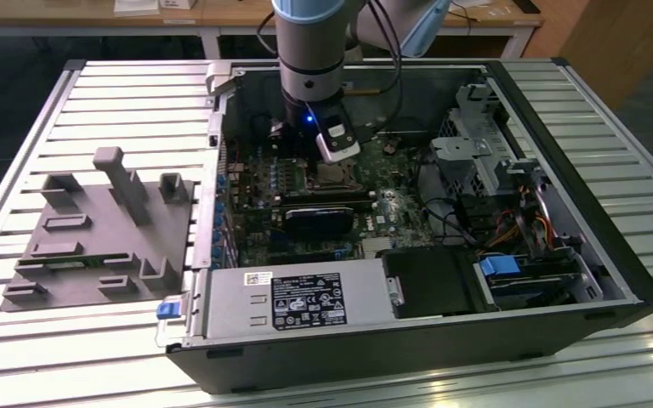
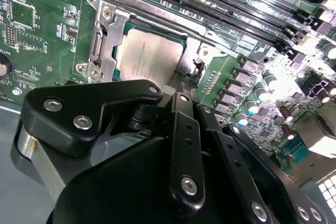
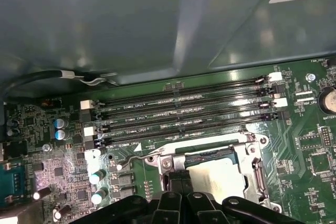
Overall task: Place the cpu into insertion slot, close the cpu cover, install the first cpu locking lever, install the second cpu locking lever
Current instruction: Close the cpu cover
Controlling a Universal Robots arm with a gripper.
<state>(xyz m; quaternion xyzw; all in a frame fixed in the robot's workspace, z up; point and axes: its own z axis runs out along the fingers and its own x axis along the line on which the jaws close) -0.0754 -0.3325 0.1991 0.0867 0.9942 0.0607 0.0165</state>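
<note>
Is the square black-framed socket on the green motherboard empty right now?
No, in the second wrist view a flat silvery-grey square chip sits in it.

Gripper (image 2: 176, 100) masking the near side of the socket

In the second wrist view its black linkage hides the near edge of the cpu (image 2: 149, 56) and of the cpu cover (image 2: 103, 43), then runs off the picture's edge. In the first wrist view that same edge of the cpu lies behind it. In the exterior view the arm (image 1: 309, 51) is cut off at the top, and the insertion slot (image 1: 332, 176) is too small to make out in detail.
</note>
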